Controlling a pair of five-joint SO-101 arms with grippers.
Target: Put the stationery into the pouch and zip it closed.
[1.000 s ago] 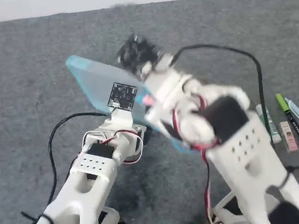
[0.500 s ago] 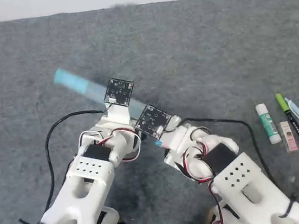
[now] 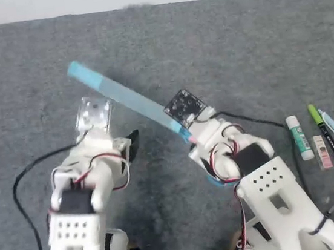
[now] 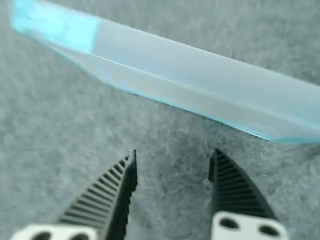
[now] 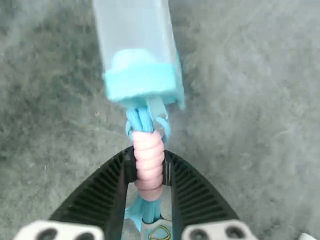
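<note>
Change: left gripper (image 3: 132, 147) has let go of the pouch (image 3: 121, 95) and swung back toward the table's (image 3: 24, 57) left edge.
High view: pouch slants across mid-table; right gripper (image 3: 188, 137) at its near end; glue stick (image 3: 298, 137) and pens (image 3: 330, 140) by the right edge.
Left wrist view: left gripper (image 4: 172, 175) spread wide, empty, pouch (image 4: 190, 75) beyond its tips.
Right wrist view: right gripper (image 5: 148, 172) clamped on the pink zip pull (image 5: 148, 157) at the pouch's (image 5: 134, 40) end.

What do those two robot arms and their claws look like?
The left arm and right arm are white shells with dotted holes, black motors, red-and-white wires and black cables. The left claw and right claw have pointed black ridged fingers.
</note>
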